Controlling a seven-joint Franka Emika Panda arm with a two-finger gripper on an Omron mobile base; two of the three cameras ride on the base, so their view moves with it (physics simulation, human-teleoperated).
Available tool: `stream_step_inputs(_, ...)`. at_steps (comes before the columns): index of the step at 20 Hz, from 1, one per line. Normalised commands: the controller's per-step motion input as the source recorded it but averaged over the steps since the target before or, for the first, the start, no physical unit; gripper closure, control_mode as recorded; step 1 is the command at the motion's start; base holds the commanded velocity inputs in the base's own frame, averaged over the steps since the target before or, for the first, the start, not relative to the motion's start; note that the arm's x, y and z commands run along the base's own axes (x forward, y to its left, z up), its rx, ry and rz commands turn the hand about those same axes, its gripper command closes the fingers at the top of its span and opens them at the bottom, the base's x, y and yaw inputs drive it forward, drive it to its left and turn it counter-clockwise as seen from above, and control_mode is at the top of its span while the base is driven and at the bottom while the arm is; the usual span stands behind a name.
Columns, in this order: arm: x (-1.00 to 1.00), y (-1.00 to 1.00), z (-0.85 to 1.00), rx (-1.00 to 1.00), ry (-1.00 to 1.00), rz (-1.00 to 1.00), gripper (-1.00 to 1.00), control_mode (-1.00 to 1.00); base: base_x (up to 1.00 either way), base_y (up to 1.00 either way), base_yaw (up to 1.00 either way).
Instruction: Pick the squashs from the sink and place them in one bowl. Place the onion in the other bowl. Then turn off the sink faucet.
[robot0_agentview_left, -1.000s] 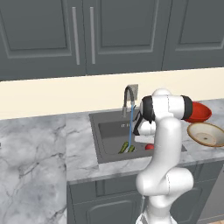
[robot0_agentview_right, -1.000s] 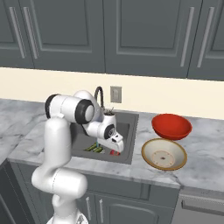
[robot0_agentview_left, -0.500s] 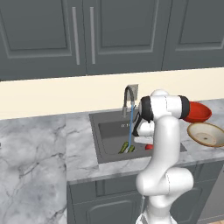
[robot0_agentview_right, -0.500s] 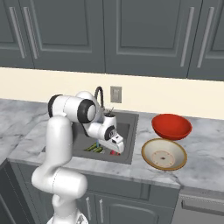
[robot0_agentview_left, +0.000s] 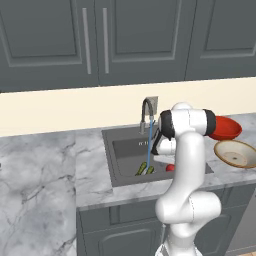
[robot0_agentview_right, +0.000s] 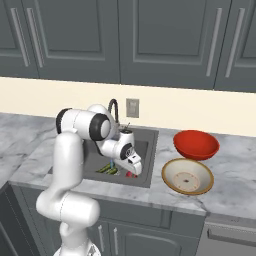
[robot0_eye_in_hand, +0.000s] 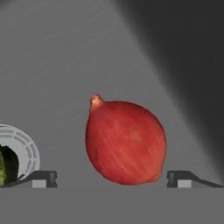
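From the left the arm bends into the sink (robot0_agentview_left: 125, 172) beside the squashs (robot0_agentview_left: 145, 169), from the right its gripper (robot0_agentview_right: 134, 169) hangs over the onion (robot0_agentview_right: 131, 174), and the hand view shows the onion (robot0_eye_in_hand: 125, 142) lying centred between spread, empty fingertips (robot0_eye_in_hand: 43, 178).

onion (robot0_eye_in_hand: 126, 142): smooth red skin, faint streaks, soft sheen
sink (robot0_agentview_right: 145, 145): matt dark grey metal
worktop (robot0_agentview_left: 45, 170): polished grey-veined marble
red bowl (robot0_agentview_right: 196, 144): glossy
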Motion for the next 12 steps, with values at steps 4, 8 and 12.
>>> stream_step_inputs(4, 0.00, -0.49, -0.18, 0.00, 0.00, -0.09, -1.00, -1.00, 0.00, 0.00, 0.00)
stream_step_inputs(8, 0.00, -0.48, -0.24, 0.00, 0.00, -0.08, -1.00, -1.00, 0.00, 0.00, 0.00)
stream_step_inputs(12, -0.01, -0.48, -0.34, 0.00, 0.00, -0.07, -1.00, -1.00, 0.00, 0.00, 0.00)
